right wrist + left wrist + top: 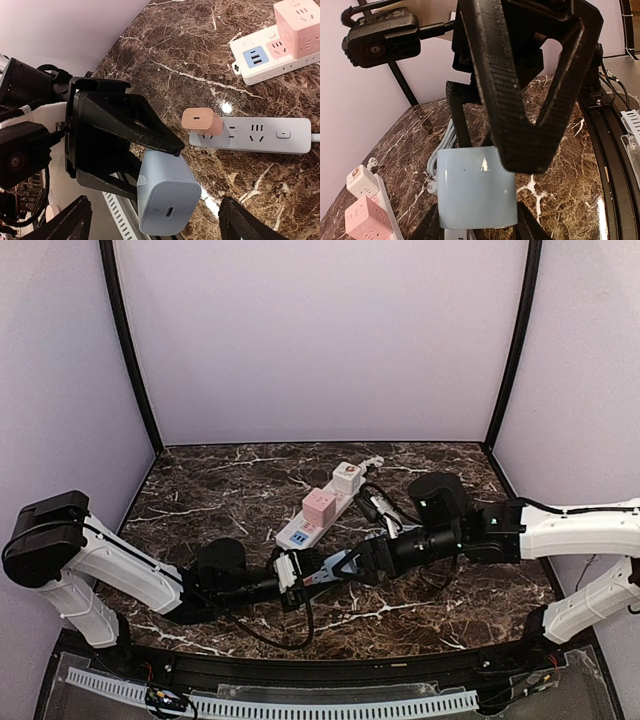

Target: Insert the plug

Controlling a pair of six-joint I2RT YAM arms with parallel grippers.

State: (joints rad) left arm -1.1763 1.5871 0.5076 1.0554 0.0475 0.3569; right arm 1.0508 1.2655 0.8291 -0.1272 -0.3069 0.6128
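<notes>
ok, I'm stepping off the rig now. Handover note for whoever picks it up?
Left claw: shut on the pale blue charger, held above the table.
Right claw: open, fingers either side of that charger, not gripping it.
Grey power strip: flat on the marble, with a peach charger already in it and free sockets beside that.
White strip: further back, carrying a pink cube adapter.
Done: charger picked up.
Left: seat it in a socket. A hand-over to the right claw looks likely first, but that is a guess.

Left pincer [295, 575] clenched, right pincer [338, 568] spread
</notes>
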